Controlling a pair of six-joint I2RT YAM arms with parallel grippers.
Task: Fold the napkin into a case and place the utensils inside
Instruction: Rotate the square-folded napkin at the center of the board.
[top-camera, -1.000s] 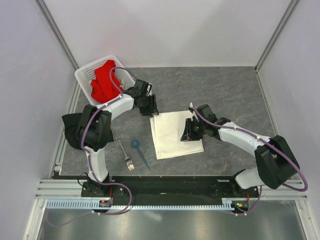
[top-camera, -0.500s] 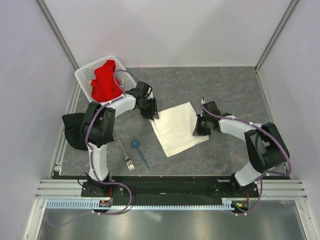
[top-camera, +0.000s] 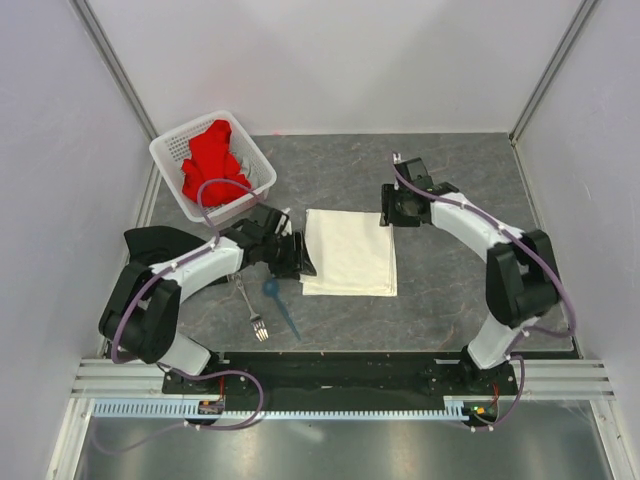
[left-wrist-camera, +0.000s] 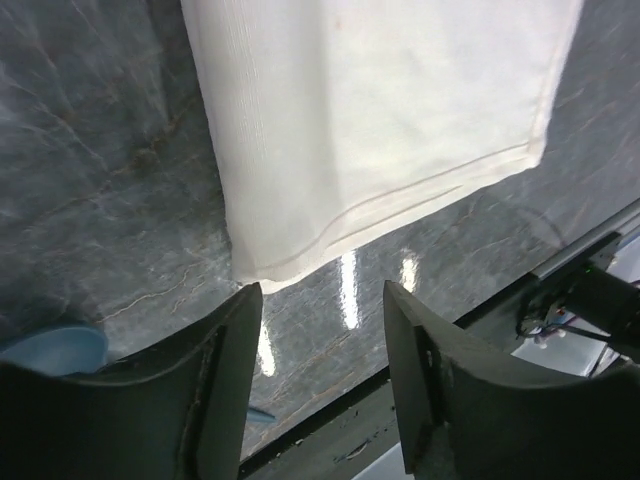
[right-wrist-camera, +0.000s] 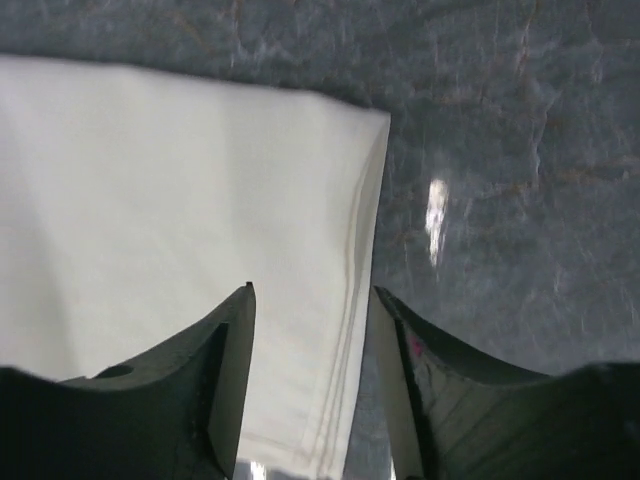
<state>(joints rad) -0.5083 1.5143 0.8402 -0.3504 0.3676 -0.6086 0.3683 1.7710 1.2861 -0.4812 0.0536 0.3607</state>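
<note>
The napkin (top-camera: 348, 252) now lies flat and straight, folded into a wide pad. A moment ago it sat crooked. Both grippers have let go of it. The left gripper (top-camera: 300, 258) is at the napkin's near left corner, fingers spread, holding nothing. The right gripper (top-camera: 395, 213) is at its far right corner, fingers spread too. The fork (top-camera: 250, 305) and blue spoon (top-camera: 272, 290) wait just left of the napkin. It looks ready for another fold.
</note>
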